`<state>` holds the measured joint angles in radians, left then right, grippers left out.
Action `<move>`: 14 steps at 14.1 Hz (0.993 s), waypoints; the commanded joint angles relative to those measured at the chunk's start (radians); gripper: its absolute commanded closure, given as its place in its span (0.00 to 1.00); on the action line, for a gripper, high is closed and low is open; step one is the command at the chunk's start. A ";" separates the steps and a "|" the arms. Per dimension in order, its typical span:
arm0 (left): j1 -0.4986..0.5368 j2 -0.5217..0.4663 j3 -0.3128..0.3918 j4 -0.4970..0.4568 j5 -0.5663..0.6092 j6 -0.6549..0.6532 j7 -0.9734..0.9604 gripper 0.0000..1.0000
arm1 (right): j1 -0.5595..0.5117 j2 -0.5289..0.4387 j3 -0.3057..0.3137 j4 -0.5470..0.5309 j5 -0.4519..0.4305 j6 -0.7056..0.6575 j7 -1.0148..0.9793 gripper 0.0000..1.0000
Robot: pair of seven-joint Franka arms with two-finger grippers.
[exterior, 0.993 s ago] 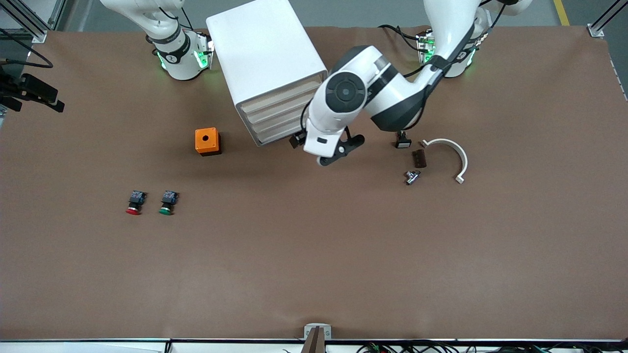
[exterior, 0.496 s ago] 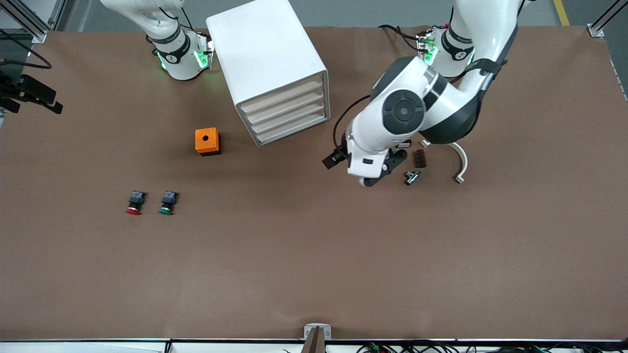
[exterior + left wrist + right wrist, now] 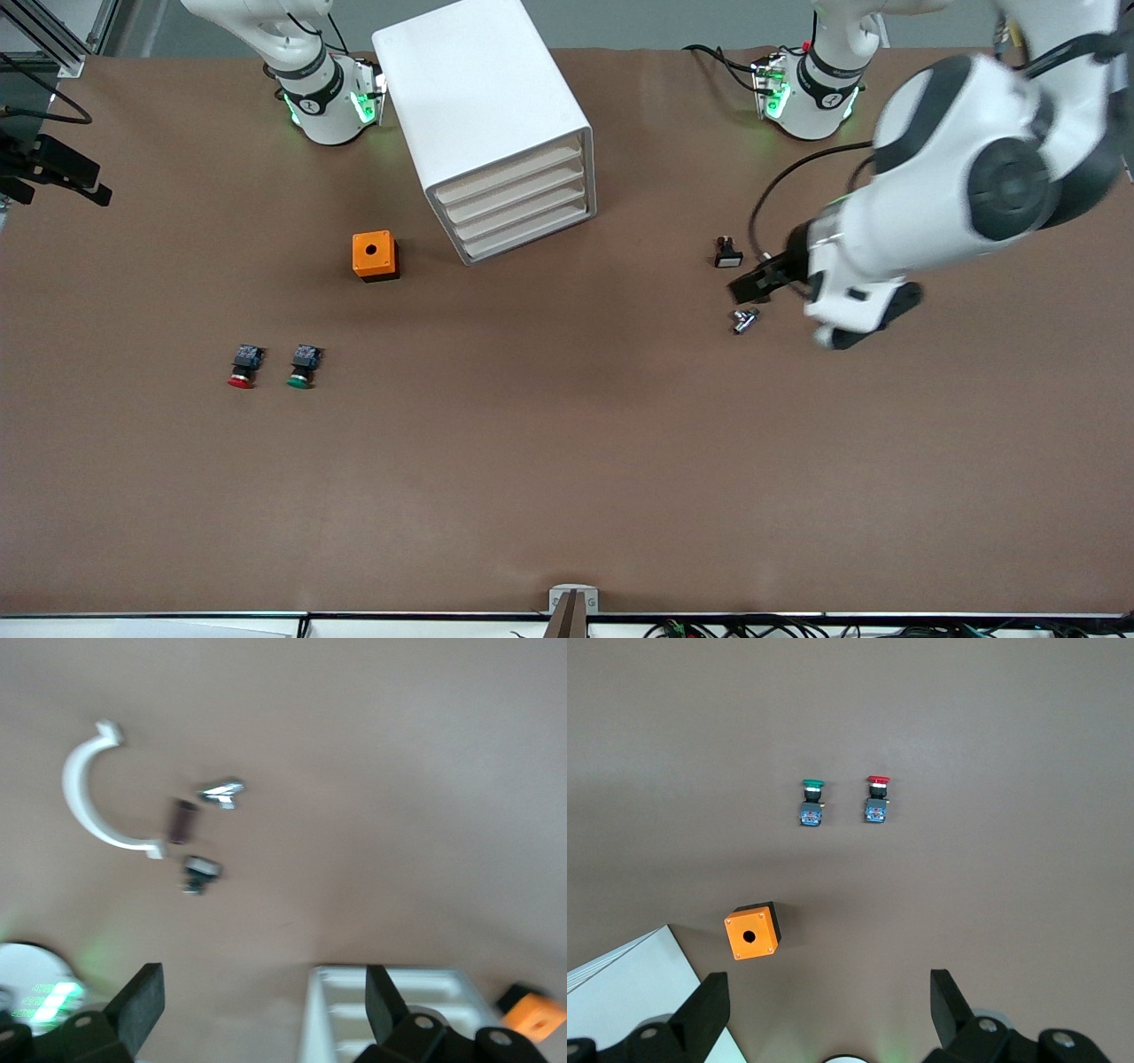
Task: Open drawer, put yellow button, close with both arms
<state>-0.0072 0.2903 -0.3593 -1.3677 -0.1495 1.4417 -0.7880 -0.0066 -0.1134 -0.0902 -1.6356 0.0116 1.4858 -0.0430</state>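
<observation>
We see the drawer, the uppermost of four in the white cabinet, pushed in, its cream front level with the three below it. The yellow button shows in none of the views, so we cannot tell where it lies. The left gripper hangs in the air over the left arm's end of the table, its fingers spread wide with nothing between them. Under it, in the left wrist view, we find a curved white clip. Beside the clip is a small dark piece, perhaps brown, though the blur keeps us from being sure. Close by are a shiny metal piece and a small black part with a white face. The right arm waits. Its right gripper is held high over the right arm's end of the table, its fingers likewise parted and empty. An orange box with a round hole in its top stands near the cabinet. Nearer to the front camera, the red-capped button and the green-capped button lie side by side, apart from each other.
</observation>
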 commanded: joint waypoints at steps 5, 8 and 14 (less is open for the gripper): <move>0.223 -0.256 -0.010 -0.284 0.093 -0.024 0.511 0.00 | -0.009 -0.025 0.013 -0.012 -0.007 0.018 -0.011 0.00; 0.266 -0.272 0.002 -0.297 0.093 -0.015 0.614 0.00 | -0.007 -0.022 0.014 -0.009 -0.007 0.021 -0.009 0.00; 0.015 -0.385 0.301 -0.428 0.097 0.061 0.687 0.00 | -0.004 -0.022 0.015 -0.010 -0.007 0.019 -0.011 0.00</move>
<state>0.0827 -0.0045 -0.1405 -1.6867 -0.0670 1.4459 -0.1351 -0.0064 -0.1167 -0.0825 -1.6351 0.0116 1.5002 -0.0437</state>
